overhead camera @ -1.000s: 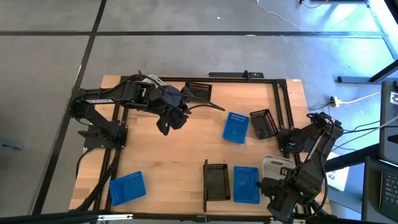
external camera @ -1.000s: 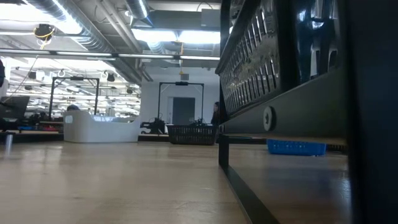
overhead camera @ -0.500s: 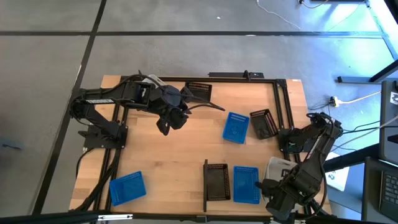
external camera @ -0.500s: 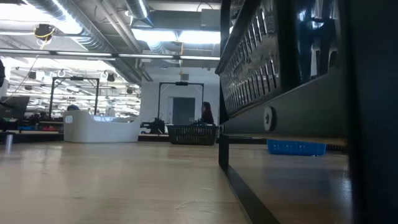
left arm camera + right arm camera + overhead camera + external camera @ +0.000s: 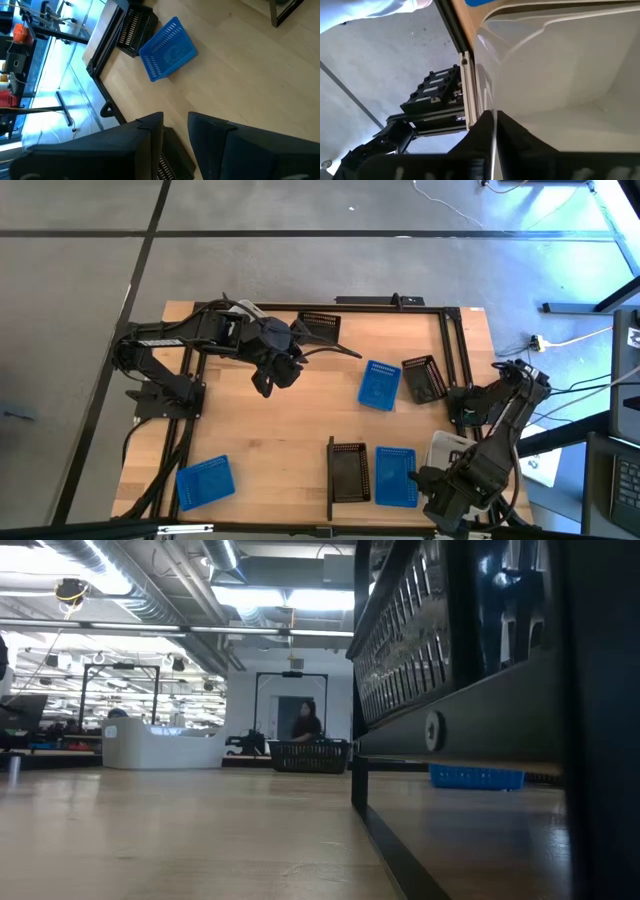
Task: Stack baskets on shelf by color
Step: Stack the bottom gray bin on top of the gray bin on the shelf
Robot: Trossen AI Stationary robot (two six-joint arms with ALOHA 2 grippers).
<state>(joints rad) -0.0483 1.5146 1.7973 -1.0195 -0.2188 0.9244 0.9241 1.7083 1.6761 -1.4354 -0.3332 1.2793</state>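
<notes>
A pale wooden desk (image 5: 290, 430) stands on grey floor, a lit hall behind it. On the shelf (image 5: 400, 500) at the desk's near edge sit one black basket (image 5: 348, 472) and, just beside it, one blue basket (image 5: 396, 476). The white tub (image 5: 447, 448) lies just past the blue one, toward the right arm. Off the shelf: a blue basket (image 5: 379, 384) and a black basket (image 5: 423, 378) mid-desk, another black (image 5: 319, 326) at the far edge, another blue (image 5: 204, 480) at the near left corner. So sorting looks barely begun. The right claw (image 5: 492, 132), low at the shelf's right end, pinches the white tub's wall. The left claw (image 5: 175, 130) hangs over mid-desk, fingers apart, empty.
</notes>
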